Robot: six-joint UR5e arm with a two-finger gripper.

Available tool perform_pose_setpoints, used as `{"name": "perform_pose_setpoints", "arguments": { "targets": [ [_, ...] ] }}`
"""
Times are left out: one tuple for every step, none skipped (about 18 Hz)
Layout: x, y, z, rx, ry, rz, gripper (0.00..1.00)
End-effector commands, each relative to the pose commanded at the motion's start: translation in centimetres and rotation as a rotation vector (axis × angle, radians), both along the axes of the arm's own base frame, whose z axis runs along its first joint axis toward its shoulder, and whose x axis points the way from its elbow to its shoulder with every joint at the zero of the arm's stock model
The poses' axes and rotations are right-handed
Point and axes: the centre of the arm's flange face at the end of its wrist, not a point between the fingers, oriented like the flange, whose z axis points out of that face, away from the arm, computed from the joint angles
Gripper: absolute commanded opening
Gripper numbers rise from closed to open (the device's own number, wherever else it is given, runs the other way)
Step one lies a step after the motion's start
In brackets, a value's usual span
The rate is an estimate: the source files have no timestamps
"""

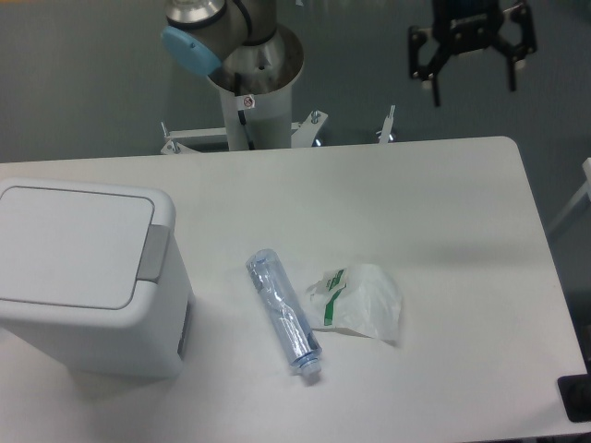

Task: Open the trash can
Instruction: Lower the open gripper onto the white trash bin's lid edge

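Note:
The trash can (88,277) is a large white boxy bin at the left of the table, with its flat lid down and a grey tab (153,252) on its right side. My gripper (473,85) hangs high above the table's far right edge, well away from the bin. Its two black fingers are spread apart and hold nothing.
A clear plastic bottle (283,312) lies on the table right of the bin. A small white-and-green plastic bag (360,301) lies beside the bottle. The arm's base post (254,101) stands behind the table's far edge. A dark object (576,399) sits at the front right corner.

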Motion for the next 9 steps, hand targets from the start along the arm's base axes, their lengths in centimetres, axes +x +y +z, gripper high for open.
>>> {"name": "perform_pose_setpoints", "arguments": {
  "targets": [
    [0.9,1.5,0.1,0.033,-0.029,0.009,1.00],
    [1.7,2.6,0.1,0.065,-0.061,0.034,1.00],
    [2.4,3.7,0.1,0.101,-0.097,0.054,1.00],
    [3.0,4.7,0.2,0.135,-0.125,0.068,1.00],
    [3.7,5.7,0.2,0.171,-0.151,0.067,1.00],
    [4.5,6.9,0.1,0.202,-0.175,0.056,1.00],
    [5.1,7.9,0.1,0.225,-0.195,0.049,1.00],
    [5.7,8.5,0.1,0.243,-0.207,0.053,1.00],
    [6.1,9.2,0.0,0.260,-0.222,0.062,1.00]
  ]
}}
